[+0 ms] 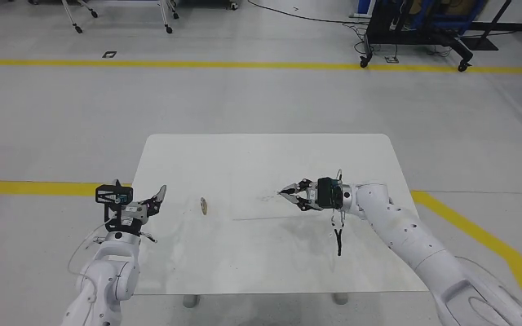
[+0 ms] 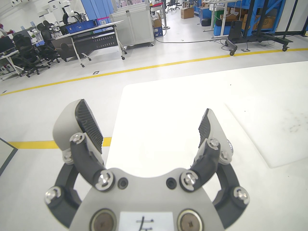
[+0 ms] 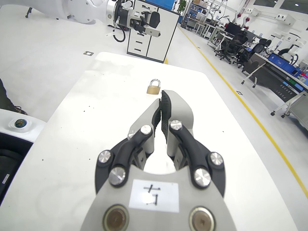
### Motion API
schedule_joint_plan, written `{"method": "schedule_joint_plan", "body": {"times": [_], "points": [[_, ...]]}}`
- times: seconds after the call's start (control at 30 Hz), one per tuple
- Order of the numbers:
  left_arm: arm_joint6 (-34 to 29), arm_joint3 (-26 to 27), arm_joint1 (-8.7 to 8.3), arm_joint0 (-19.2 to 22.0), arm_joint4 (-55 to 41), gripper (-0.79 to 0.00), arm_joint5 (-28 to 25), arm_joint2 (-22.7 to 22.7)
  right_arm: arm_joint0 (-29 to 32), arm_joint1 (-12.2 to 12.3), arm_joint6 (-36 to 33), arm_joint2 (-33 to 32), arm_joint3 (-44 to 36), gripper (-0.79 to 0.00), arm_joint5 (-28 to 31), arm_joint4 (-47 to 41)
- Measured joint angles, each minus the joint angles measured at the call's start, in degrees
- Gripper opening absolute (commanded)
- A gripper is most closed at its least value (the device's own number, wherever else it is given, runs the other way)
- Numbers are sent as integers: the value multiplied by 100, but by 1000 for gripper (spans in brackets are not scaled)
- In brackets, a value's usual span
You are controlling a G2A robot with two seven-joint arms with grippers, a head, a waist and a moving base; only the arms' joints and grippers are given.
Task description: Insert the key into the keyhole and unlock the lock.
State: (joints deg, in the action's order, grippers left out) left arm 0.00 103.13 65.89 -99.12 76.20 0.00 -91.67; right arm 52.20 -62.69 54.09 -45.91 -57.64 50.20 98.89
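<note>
White worktop (image 1: 269, 163) in a workshop hall carries the brass padlock (image 3: 154, 87) between the arms. The right gripper (image 3: 161, 99) is clenched and aimed at it, presumably for insertion, though whether it pinches a key is unclear. The left gripper (image 2: 149, 121) sits released at the edge.

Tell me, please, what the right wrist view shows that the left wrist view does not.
Right wrist view: the lock on the table, ahead of the shut right jaws. Left wrist view: a white mat lying on the table. Both: the table and the open left jaws, close up in the left wrist view and far off in the right.
</note>
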Motion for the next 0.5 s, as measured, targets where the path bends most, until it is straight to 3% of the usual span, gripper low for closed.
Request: {"method": "schedule_joint_plan", "body": {"times": [0.3,0.37,0.5], "points": [[29,35,5,-4,-84,0,-85,33,47,-10,-54,-20,45,-785,-25,-89],[130,108,13,-7,-468,0,-473,77,109,-32,-99,-9,26,-785,63,-389],[-163,250,-1,84,-1932,0,-2042,171,106,-83,-351,175,-52,-785,357,-1422]]}}
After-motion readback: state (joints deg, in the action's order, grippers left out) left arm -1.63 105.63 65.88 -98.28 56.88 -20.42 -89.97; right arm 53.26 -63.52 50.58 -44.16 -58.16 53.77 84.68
